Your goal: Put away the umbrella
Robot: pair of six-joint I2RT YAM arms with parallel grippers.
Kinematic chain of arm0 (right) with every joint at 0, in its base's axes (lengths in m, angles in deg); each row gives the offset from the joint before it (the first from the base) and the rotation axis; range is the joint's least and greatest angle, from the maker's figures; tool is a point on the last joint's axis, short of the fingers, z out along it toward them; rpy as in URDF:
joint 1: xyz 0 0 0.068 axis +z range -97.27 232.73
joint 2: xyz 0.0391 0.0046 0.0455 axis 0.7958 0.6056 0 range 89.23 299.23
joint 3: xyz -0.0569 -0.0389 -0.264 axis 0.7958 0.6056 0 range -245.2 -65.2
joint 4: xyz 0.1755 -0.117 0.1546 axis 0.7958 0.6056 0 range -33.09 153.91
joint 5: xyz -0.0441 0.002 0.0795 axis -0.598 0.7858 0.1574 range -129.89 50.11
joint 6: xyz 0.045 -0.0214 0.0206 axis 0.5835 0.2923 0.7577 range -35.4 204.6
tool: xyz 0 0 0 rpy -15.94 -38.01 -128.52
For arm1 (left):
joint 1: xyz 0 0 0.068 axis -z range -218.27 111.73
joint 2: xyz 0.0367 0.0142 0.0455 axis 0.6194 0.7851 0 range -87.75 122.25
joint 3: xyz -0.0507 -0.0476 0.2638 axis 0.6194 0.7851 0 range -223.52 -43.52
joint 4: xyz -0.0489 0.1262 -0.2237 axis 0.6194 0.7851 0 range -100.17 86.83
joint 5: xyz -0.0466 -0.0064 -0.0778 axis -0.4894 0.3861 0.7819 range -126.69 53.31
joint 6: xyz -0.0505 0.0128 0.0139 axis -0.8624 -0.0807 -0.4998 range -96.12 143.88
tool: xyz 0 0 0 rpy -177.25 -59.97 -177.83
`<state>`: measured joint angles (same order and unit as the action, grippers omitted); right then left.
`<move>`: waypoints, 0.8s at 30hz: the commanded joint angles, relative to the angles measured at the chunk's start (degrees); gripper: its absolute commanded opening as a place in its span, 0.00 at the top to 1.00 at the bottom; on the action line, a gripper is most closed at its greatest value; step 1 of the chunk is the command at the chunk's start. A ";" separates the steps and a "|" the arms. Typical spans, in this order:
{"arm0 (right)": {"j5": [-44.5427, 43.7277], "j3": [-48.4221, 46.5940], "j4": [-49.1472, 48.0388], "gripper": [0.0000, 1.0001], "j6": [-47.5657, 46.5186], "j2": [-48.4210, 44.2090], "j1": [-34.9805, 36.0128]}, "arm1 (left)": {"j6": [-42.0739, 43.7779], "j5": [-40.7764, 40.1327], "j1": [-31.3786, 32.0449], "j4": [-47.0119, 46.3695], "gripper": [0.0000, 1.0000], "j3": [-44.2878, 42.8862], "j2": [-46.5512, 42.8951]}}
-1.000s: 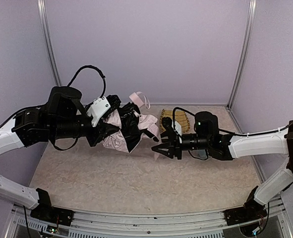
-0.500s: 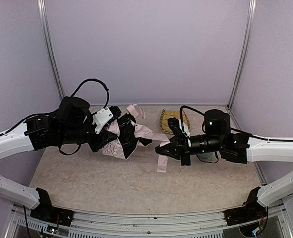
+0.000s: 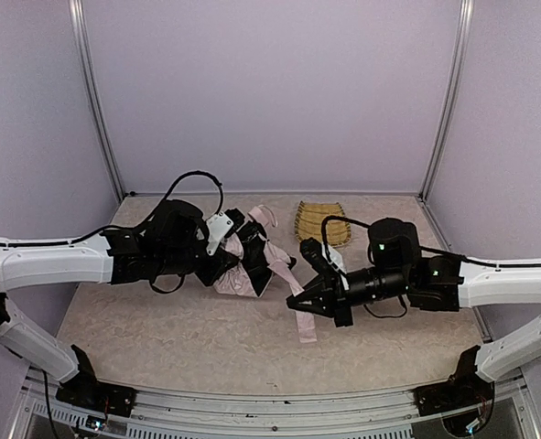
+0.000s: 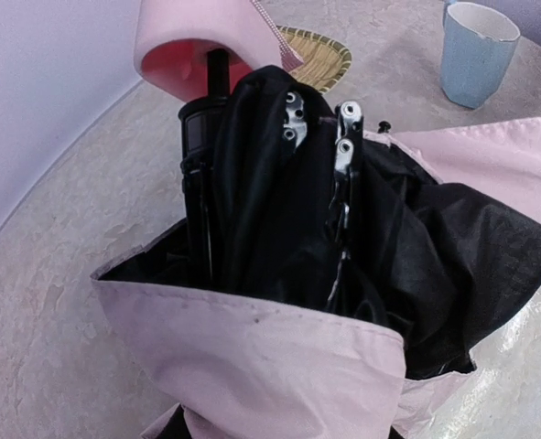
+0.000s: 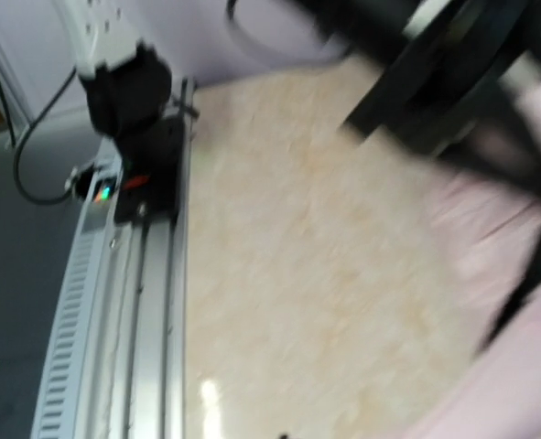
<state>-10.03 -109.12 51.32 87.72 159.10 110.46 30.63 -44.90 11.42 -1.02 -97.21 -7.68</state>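
The umbrella (image 3: 248, 261) is a crumpled bundle of pale-pink fabric and black lining left of the table's middle. My left gripper (image 3: 217, 262) is shut on its left side. In the left wrist view the umbrella (image 4: 279, 274) fills the frame, with its pink handle (image 4: 192, 37) at the top, and the fabric hides my fingers. My right gripper (image 3: 297, 303) is shut on a long pink flap of the umbrella that hangs above the table. The right wrist view is blurred and shows pink fabric (image 5: 517, 366) at its right edge.
A woven yellow tray (image 3: 320, 220) lies at the back of the table, also in the left wrist view (image 4: 318, 55). A pale blue cup (image 4: 476, 50) stands near it. The side walls and a metal rail (image 5: 114, 302) bound the table.
My left arm has swung right and down, carrying the umbrella bundle closer to the table. My right gripper has dropped a little nearer and shut on the pink flap, which now hangs longer.
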 commanded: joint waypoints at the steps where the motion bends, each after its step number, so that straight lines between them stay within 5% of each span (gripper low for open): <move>1: 0.71 5.25 -9.51 1.00 3.07 1.93 2.99 | -2.07 -3.85 -2.67 -9.47 1.00 -2.90 -2.95; 8: -14.33 16.41 -27.25 1.00 0.61 4.91 1.66 | -3.00 15.24 -1.00 -18.73 1.00 -0.33 -15.28; 16: -14.47 11.19 -32.48 1.00 -1.78 13.63 -1.44 | 0.15 23.95 8.01 -23.06 1.00 2.42 -19.54; 20: -15.96 10.66 -33.72 0.93 -1.48 14.93 -2.84 | 1.44 21.75 9.63 -20.17 1.00 2.43 -20.11; 24: -15.99 10.16 -27.79 0.69 -1.33 12.64 -3.36 | 4.14 11.17 9.34 -12.71 1.00 3.94 -20.14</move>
<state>-24.69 -98.04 18.89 86.73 173.26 107.80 31.91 -25.67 20.90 -14.26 -93.91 -26.06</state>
